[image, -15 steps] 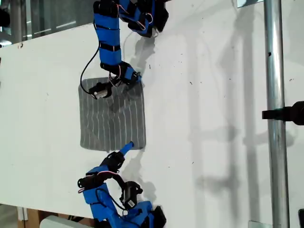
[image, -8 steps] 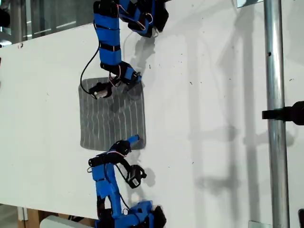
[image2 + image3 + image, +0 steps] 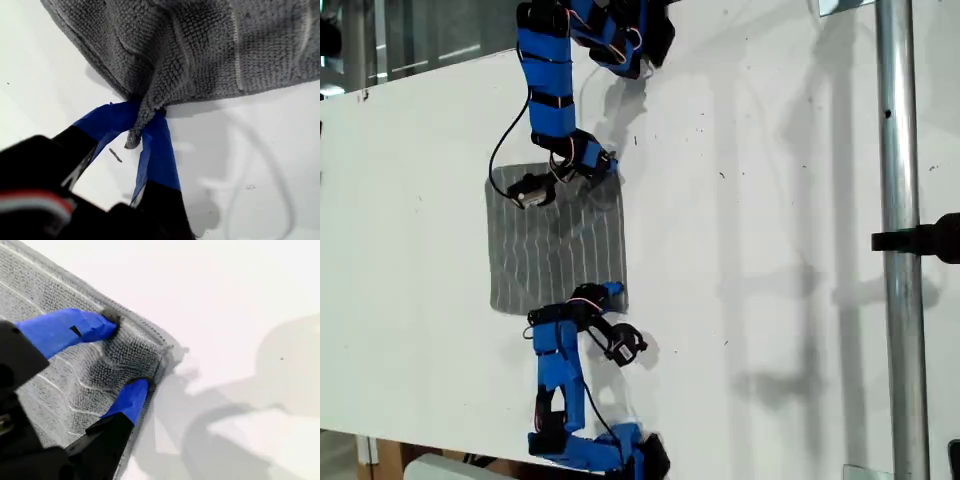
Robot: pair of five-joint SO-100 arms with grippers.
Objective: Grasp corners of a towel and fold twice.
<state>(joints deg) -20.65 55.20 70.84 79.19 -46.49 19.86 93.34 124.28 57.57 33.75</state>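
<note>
The grey striped towel (image 3: 555, 250) lies flat on the white table (image 3: 750, 200), with one corner bunched up. My first gripper (image 3: 145, 114) is shut on that corner (image 3: 150, 97), a tuft of cloth pinched between its blue fingers; in the exterior view it (image 3: 595, 168) sits at the towel's upper right corner. My second gripper (image 3: 122, 357) is open and pressed onto another corner (image 3: 167, 352), with a blue fingertip (image 3: 102, 325) on the cloth and the other at its edge. In the exterior view it (image 3: 607, 293) is at the towel's lower right corner.
A vertical metal pole (image 3: 900, 300) with a black clamp (image 3: 920, 240) stands at the exterior view's right. The table's edge (image 3: 380, 90) runs along the exterior view's upper left. A black cable (image 3: 500, 150) loops beside the first arm.
The second arm has stretched forward and brought its gripper from off the cloth onto the towel's lower right corner. The first arm and its pinched corner have stayed put.
</note>
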